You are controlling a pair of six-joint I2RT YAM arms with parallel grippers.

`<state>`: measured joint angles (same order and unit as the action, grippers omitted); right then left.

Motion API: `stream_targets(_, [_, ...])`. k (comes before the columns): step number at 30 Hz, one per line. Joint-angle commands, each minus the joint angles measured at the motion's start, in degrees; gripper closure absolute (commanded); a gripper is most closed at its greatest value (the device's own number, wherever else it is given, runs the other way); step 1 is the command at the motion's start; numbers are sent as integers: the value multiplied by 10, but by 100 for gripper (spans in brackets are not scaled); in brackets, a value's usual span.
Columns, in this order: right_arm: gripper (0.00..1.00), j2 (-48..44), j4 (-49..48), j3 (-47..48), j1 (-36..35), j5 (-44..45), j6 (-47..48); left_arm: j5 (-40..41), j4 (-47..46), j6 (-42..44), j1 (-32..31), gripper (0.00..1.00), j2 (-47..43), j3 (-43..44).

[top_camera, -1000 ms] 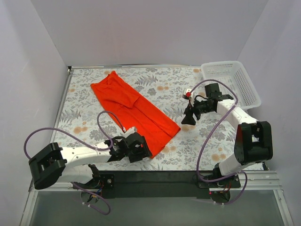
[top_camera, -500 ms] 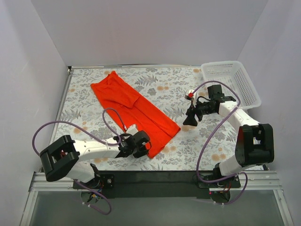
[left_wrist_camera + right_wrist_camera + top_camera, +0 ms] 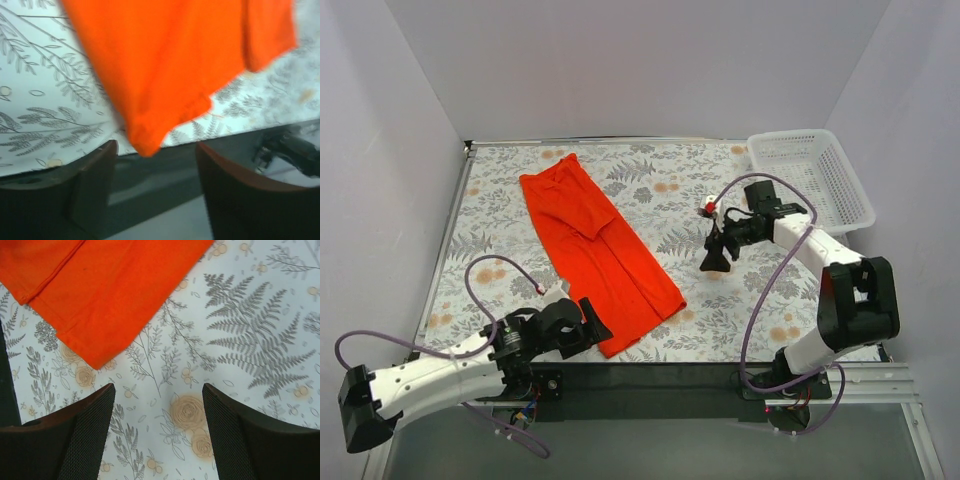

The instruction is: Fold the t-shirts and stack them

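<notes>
Floral table (image 3: pixel 660 190) bears orange t-shirt (image 3: pixel 590 250) (basket (image 3: pixel 810 170) far right).

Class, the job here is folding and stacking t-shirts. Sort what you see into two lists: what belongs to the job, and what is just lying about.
Belongs to the job:
- orange-red t-shirt, lying on the table
- left gripper, open
- right gripper, open

Just lying about:
- white mesh basket, far right corner
- floral table cover

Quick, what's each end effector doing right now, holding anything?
Left end effector: open, holding nothing; the t-shirt corner lies just ahead of it.
Right end effector: open, empty, above the table.
</notes>
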<state>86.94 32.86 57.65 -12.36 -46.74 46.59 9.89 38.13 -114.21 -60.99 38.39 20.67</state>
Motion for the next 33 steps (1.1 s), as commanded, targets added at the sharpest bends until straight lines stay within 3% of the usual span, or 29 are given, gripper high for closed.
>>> stream_targets(1, [35, 51, -38, 60, -62, 29, -46, 34, 56, -119, -3, 31, -74, 62])
stream_targets(3, [34, 91, -75, 104, -83, 51, -155, 69, 88, -80, -3, 27, -96, 97])
stream_targets(10, [26, 427, -113, 464, -160, 40, -475, 258, 150, 22, -4, 24, -157, 207])
stream_targets(11, [25, 456, -114, 542, -166, 45, -495, 289, 150, 27, -4, 23, -158, 219])
stream_targets(15, [25, 550, -138, 664, -180, 120, -571, 326, 149, 51, -4, 23, -133, 242])
stream_targets(20, [27, 596, -174, 700, -181, 169, -613, 344, 186, 53, -4, 23, -83, 278])
stream_targets(33, [43, 655, -220, 694, -190, 95, -686, 348, 163, 56, -3, 23, -93, 281])
